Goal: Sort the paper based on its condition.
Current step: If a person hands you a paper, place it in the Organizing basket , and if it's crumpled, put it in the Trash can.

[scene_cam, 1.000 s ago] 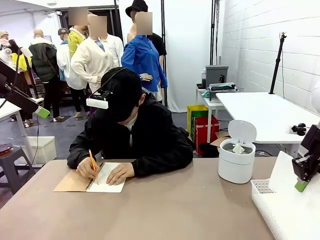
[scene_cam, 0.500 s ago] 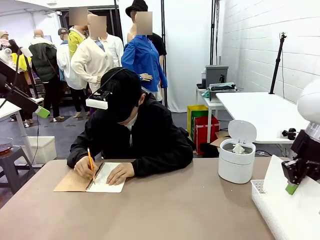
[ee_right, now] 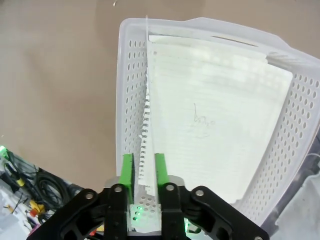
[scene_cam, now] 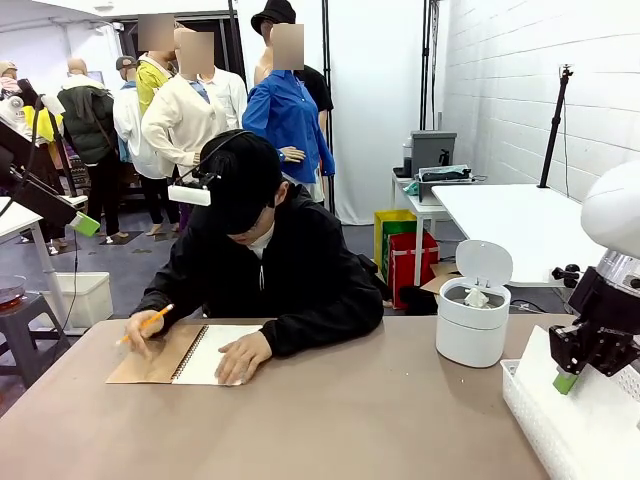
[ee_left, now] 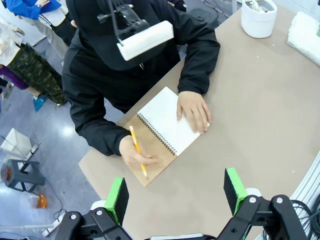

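Table (scene_cam: 350,420) basket (ee_right: 131,90) with scribbled paper (ee_right: 215,130)

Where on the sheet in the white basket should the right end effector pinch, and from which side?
Pinch the sheet by its ragged, torn edge, which stands up beside one long wall of the basket. Come from above, one finger on each face, where the right end effector straddles it. The rest slopes down inside the basket, likely too flat to pinch.

Illegible scribble (ee_right: 202,120) on paper (ee_right: 225,155), perhaps writing
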Action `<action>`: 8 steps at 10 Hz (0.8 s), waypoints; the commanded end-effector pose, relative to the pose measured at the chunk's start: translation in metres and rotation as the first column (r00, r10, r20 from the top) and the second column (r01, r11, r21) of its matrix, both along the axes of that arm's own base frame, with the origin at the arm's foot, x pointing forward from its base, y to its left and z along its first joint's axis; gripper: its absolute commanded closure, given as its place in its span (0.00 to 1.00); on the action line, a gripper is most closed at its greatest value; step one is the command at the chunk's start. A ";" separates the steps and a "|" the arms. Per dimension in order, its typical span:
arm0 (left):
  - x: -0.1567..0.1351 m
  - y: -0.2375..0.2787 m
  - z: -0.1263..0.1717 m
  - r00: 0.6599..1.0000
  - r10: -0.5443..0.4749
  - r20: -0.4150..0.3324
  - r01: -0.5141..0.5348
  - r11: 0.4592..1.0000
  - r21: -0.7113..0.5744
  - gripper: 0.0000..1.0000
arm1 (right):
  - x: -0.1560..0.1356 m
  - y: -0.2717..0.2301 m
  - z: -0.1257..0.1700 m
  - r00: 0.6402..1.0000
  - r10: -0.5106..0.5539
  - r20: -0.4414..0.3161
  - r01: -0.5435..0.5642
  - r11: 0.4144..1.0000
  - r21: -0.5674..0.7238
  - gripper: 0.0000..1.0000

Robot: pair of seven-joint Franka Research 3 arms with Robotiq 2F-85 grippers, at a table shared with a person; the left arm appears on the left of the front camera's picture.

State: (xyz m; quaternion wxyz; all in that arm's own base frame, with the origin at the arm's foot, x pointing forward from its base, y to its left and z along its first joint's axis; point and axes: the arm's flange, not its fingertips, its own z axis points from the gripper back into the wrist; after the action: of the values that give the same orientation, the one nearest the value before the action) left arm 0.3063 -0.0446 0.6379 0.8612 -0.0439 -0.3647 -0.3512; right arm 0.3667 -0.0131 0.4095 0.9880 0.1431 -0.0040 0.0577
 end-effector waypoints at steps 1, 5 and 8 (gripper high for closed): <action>0.000 0.001 0.000 1.000 0.001 -0.001 -0.001 1.000 -0.001 0.00 | -0.034 0.003 -0.020 1.000 -0.018 0.007 0.018 0.999 -0.027 0.29; 0.000 0.001 0.000 1.000 0.001 -0.001 -0.001 1.000 -0.001 0.00 | -0.029 -0.010 -0.005 0.997 -0.024 0.074 0.039 0.977 -0.210 0.00; 0.000 0.001 0.000 1.000 0.001 -0.001 -0.001 1.000 -0.001 0.00 | -0.023 -0.022 0.016 0.992 0.018 0.129 0.025 0.943 -0.331 0.00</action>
State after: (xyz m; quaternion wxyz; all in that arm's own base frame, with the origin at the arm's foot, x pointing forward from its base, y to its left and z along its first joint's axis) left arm 0.3063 -0.0446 0.6379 0.8612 -0.0439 -0.3647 -0.3512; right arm 0.3668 -0.0383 0.4403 0.9960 -0.0070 -0.0515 0.0732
